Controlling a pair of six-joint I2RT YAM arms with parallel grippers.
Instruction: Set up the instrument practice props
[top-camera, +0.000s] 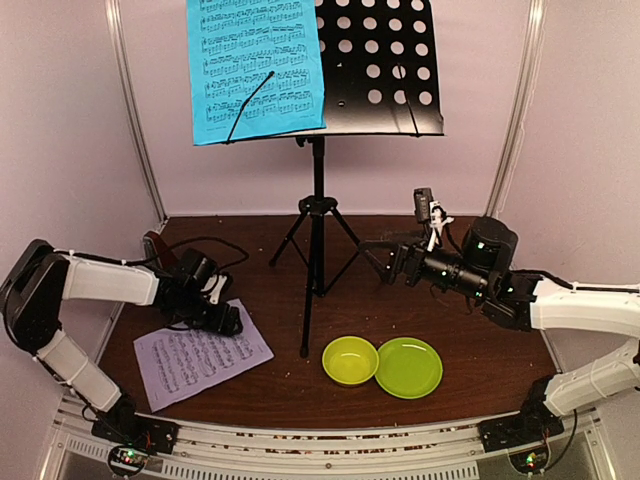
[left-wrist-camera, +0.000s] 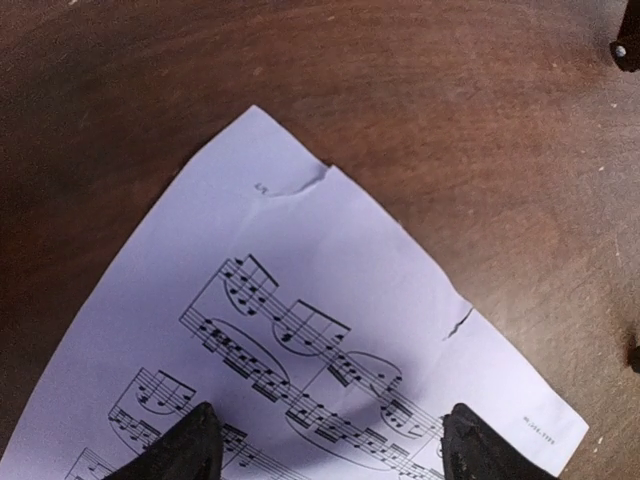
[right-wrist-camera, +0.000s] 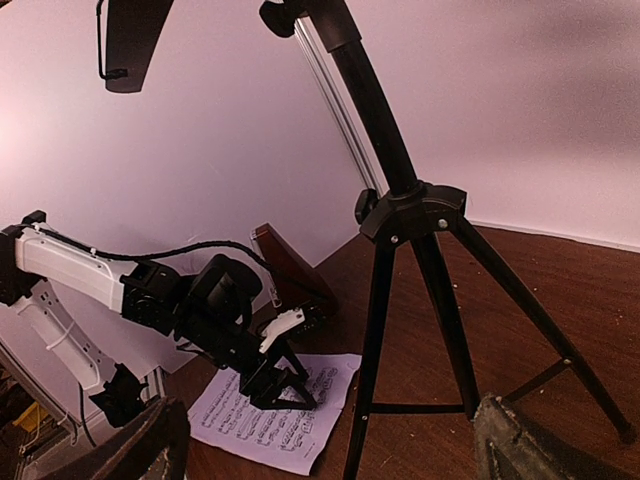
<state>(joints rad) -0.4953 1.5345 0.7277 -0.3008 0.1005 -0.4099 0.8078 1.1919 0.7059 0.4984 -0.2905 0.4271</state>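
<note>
Reaches low and inward with left arm (top-camera: 105, 282), elbow folded back near the base. Holds left pincer (top-camera: 228, 320) tipped down, fingers (left-wrist-camera: 190, 445) spread wide. Stretches right arm (top-camera: 585, 305) inward, forearm about level, raised. Points right pincer (top-camera: 390, 262) leftward, jaws fully apart.

On my overhead feed I saw a yellow-green bowl (top-camera: 350, 360) sitting upright on the dark brown wooden worktop (top-camera: 470, 330), right of centre and towards the near edge. A green plate (top-camera: 409, 367) lay flat just to its right, their rims meeting. Both looked empty. Behind the worktop stood a pale wall (top-camera: 80, 120), with a slanted metal post (top-camera: 135, 110) at either side.
</note>
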